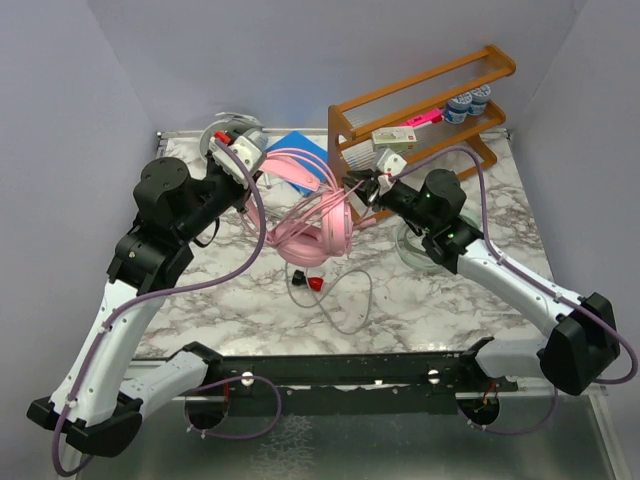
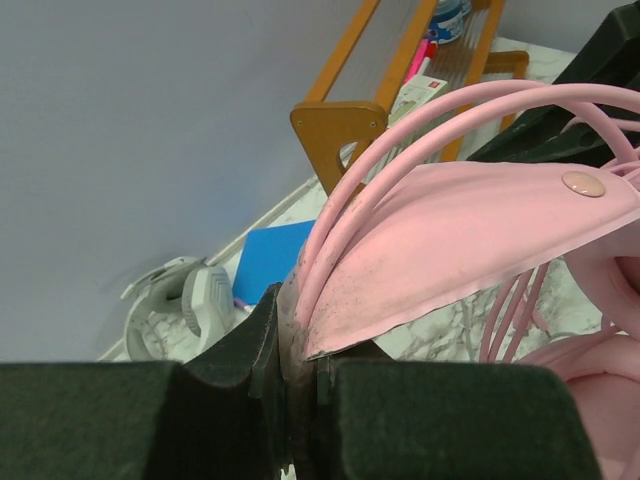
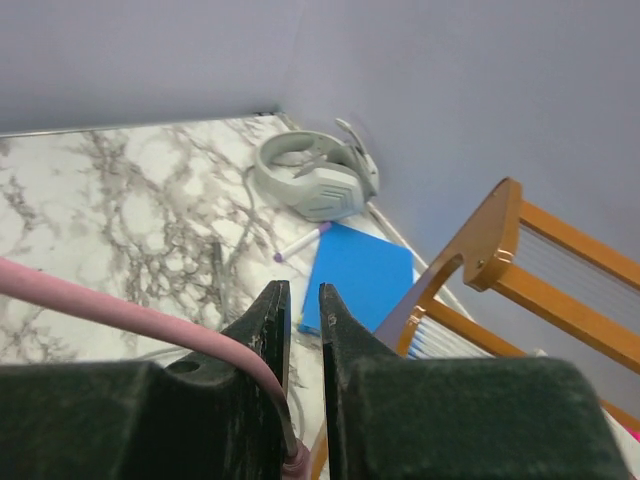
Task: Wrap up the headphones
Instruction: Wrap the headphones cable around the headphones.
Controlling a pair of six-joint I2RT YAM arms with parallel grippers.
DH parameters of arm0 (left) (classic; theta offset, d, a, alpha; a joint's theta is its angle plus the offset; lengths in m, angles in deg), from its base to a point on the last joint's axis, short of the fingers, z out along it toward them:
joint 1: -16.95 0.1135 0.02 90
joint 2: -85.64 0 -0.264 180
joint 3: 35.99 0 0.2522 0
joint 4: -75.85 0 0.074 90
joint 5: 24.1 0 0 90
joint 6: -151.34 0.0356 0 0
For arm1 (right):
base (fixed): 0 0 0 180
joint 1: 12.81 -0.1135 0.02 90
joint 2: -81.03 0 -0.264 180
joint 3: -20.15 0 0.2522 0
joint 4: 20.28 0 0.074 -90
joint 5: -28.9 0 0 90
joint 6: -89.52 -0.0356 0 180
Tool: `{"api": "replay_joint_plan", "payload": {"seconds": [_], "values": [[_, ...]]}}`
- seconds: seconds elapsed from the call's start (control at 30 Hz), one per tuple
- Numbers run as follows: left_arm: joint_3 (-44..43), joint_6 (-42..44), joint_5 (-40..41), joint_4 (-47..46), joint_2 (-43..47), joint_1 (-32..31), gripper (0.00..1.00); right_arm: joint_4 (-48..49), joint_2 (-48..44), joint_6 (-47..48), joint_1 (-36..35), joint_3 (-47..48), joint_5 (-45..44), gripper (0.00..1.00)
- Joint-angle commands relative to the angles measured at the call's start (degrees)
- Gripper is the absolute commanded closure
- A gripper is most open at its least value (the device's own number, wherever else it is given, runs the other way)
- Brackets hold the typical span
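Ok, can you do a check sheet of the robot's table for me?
Surface: marble table, grey-veined.
Job's things: pink headphones lifted mid-table; grey headphones back left corner; green set mostly hidden under right arm.
Clutter: blue pad, pen, rack, red-black thing.
Grippers: left gripper shut on pink headphones' band; right gripper shut on pink cable.
Cables: thin cable looped on table.
Surroundings: plain walls.

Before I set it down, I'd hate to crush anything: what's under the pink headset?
A small red-and-black object and a loop of thin pale cable lie on the marble table below the pink headset. Anything directly beneath its cups is hidden.
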Motion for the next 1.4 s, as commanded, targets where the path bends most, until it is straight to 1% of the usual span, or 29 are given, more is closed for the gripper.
{"api": "replay_joint_plan", "payload": {"seconds": [0.0,0.07,0.2,0.3,0.4,0.47,0.63,0.73,0.87,0.97,1.03,1.13,1.17,1.2,1.23,1.33,1.37], "values": [[-3.6,-5.9,-9.8,-5.9,1.4,0.0,1.0,1.9,2.5,-6.7,4.2,-0.8,14.6,0.8],[-4.0,-5.5,-11.2,-5.4,1.3,0.0,1.0,2.6,2.9,-8.1,6.1,-0.6,20.0,0.79],[-5.3,-4.1,-13.2,-3.4,0.8,0.0,1.0,3.7,3.9,-10.6,9.9,0.6,26.7,0.78],[-5.7,-4.5,-13.6,-3.0,0.2,0.0,1.0,0.0,5.3,-10.1,11.0,4.1,30.5,0.75],[-6.0,-7.1,-11.2,-3.7,-0.5,0.0,1.0,-3.6,6.7,-9.5,11.1,6.9,32.6,0.74],[-6.7,-9.4,-9.9,-4.0,-1.3,0.0,1.0,-3.7,7.5,-10.0,11.1,7.5,34.3,0.73],[-6.4,-11.2,-12.1,-4.9,-2.4,0.0,1.0,-3.0,8.5,-11.4,11.1,8.3,37.6,0.66],[-6.0,-11.2,-11.7,-4.8,-2.6,0.0,1.0,-5.7,8.7,-10.5,11.1,10.5,38.9,0.6],[-6.2,-11.5,-9.2,-4.2,-3.2,0.0,1.0,-10.5,8.5,-8.5,11.1,13.3,39.7,0.57],[-7.9,-14.6,-4.2,-2.8,-4.7,0.0,1.0,-12.5,8.1,-7.7,11.1,13.9,40.3,0.54],[-9.2,-14.7,-3.9,-1.8,-5.6,0.0,1.0,-13.3,7.9,-7.6,11.1,13.9,40.8,0.49],[-9.4,-15.7,-6.5,-2.5,-5.8,0.0,1.0,-13.5,7.9,-7.6,11.1,13.6,40.9,0.37],[-9.2,-15.8,-7.2,-2.8,-5.9,0.0,1.0,-13.5,8.0,-7.7,11.1,13.6,40.8,0.31],[-9.2,-15.8,-7.7,-3.0,-5.9,0.0,1.0,-13.5,8.1,-7.7,11.1,13.7,40.9,0.23],[-9.1,-15.7,-8.1,-3.0,-5.8,0.0,1.0,-13.5,8.2,-7.9,11.2,13.8,41.0,0.16],[-8.9,-16.0,-7.8,-2.9,-5.8,0.0,1.0,-13.6,8.3,-8.1,11.8,14.2,42.6,0.1],[-9.0,-16.3,-7.1,-2.7,-5.8,0.0,1.0,-14.4,8.5,-7.8,12.0,14.8,43.3,0.04]]}}
